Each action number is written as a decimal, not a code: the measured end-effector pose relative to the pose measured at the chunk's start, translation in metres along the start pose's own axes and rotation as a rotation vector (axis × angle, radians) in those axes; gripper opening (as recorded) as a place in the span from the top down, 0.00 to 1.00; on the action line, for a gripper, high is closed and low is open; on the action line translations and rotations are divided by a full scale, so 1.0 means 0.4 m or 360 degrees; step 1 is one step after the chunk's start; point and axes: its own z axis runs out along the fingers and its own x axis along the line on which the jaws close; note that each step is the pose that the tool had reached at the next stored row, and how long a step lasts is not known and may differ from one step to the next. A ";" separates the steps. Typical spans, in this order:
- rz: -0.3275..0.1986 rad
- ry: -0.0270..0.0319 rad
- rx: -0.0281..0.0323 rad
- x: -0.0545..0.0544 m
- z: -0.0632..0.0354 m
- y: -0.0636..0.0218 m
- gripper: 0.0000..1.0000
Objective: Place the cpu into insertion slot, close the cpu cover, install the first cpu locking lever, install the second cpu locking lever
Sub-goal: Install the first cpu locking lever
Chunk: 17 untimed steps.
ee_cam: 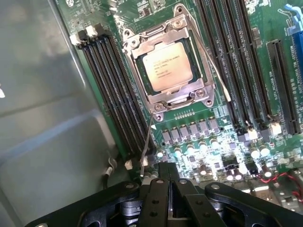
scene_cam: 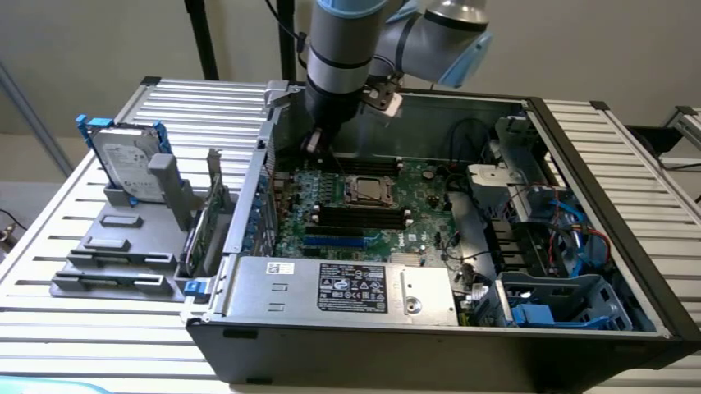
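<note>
Already the cpu lies seated in the insertion slot on the green motherboard, with the cpu cover folded down around it. One wire locking lever juts loose toward the gripper, whose fingers are pressed together near its free end.

A plain cream wall runs behind the scene, evenly lit by soft, diffuse light with no hard shadows. Two black stand poles rise in front of it. A ribbed aluminium table spreads across the foreground. At the exterior view's left, a grey bar slants over pale floor.
</note>
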 end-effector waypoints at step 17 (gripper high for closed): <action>0.0196 0.01068 0.00474 -0.004 -0.002 -0.012 0.89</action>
